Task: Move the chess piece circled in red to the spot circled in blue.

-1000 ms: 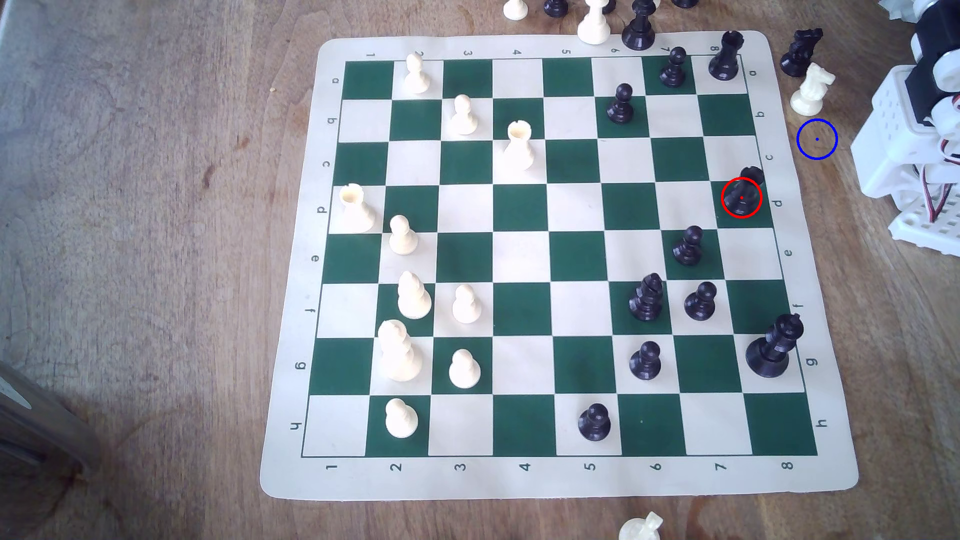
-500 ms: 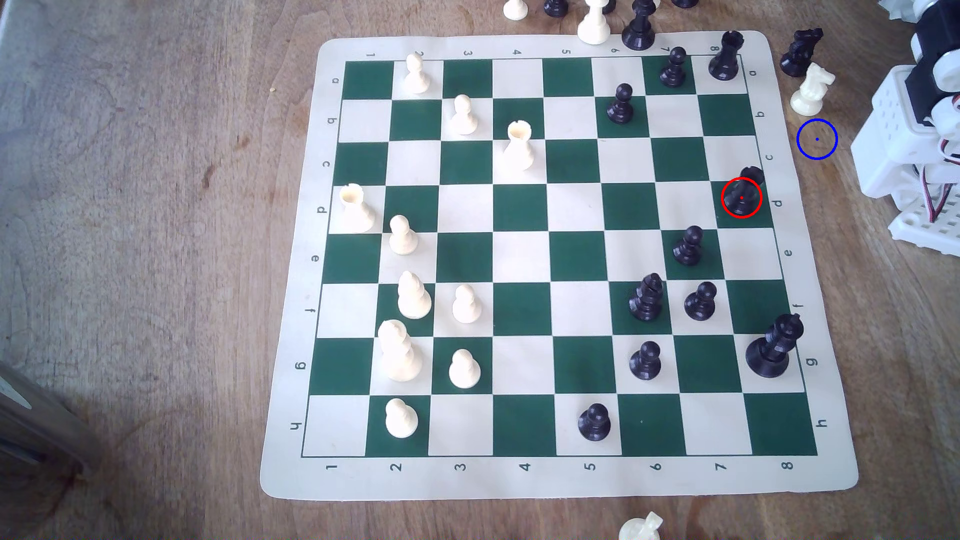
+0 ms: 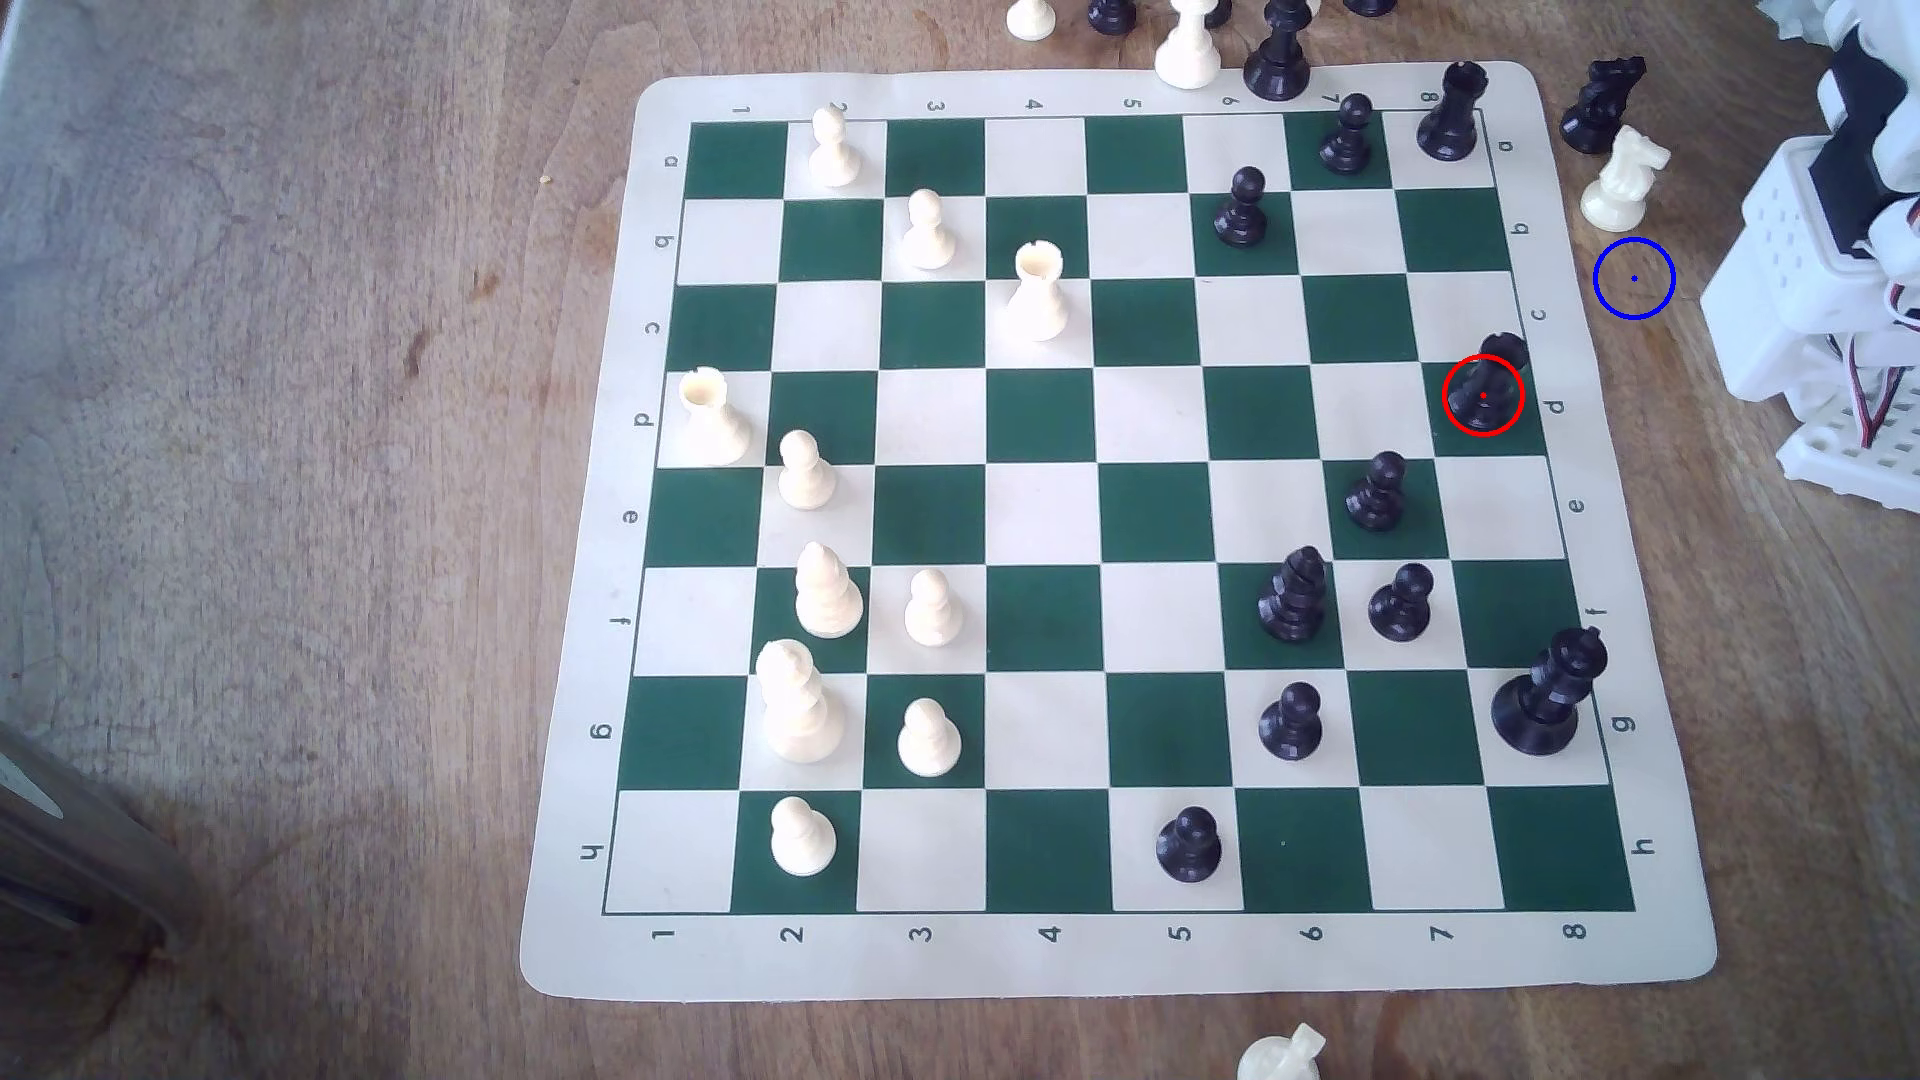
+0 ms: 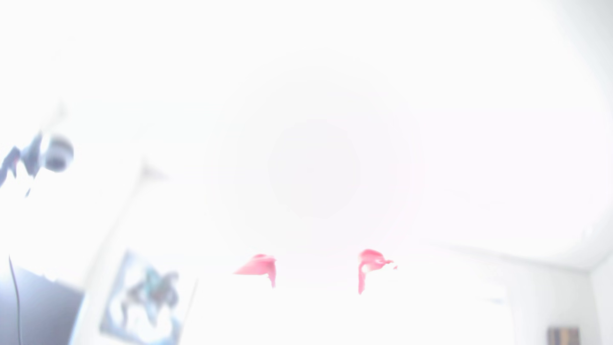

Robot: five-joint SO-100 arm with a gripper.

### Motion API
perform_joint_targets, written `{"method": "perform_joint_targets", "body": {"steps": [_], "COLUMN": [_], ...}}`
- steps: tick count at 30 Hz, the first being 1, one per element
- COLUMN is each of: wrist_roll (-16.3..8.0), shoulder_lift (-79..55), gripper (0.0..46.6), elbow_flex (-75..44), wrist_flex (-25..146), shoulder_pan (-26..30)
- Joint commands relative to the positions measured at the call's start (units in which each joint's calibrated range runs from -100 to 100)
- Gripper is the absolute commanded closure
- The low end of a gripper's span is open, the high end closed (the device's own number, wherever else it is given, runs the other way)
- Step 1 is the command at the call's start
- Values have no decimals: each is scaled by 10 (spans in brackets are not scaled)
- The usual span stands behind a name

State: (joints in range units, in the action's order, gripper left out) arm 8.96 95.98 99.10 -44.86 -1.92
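Note:
The chess piece circled in red is a black rook-like piece standing upright on the dark square d8, near the exterior view's right edge of the board. The spot circled in blue is bare wood just off the mat, up and to the right of that piece, between the mat and the arm's white base. In the washed-out wrist view, my gripper shows as two pink fingertips standing well apart with nothing between them, facing a bright room rather than the board.
A white knight and a black knight stand on the wood just above the blue ring. A black rook sits on a8 and a black pawn on e7. The chess mat edge lies beside the ring.
The arm's upper part at the exterior view's right edge has shifted slightly. All chess pieces stay where they were.

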Motion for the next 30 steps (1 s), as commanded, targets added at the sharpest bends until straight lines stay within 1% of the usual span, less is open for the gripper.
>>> {"method": "perform_joint_targets", "body": {"steps": [1, 2, 3, 5, 6, 7, 8, 10, 11, 15, 16, 19, 20, 22, 26, 27, 29, 30], "wrist_roll": [12, -5, -17, -59, -66, -77, -78, -97, -113, -132, -139, -148, -159, -162, -162, -162, -161, -160], "shoulder_lift": [-2, -2, -2, -2, -10, -14, -19, -40, -67, -156, -196, -225, -227, -235, -280, -288, -312, -318], "gripper": [385, 387, 386, 377, 370, 347, 332, 300, 292, 298, 295, 286, 291, 304, 307, 301, 270, 264], "elbow_flex": [7, -20, -51, -128, -157, -192, -205, -241, -272, -344, -362, -364, -364, -358, -345, -342, -344, -345], "wrist_flex": [220, 293, 359, 501, 554, 631, 669, 760, 833, 977, 1037, 1094, 1120, 1147, 1167, 1166, 1166, 1168], "shoulder_pan": [1, -13, -24, -48, -55, -61, -65, -80, -93, -102, -98, -84, -70, -40, -12, -11, -17, -19]}}
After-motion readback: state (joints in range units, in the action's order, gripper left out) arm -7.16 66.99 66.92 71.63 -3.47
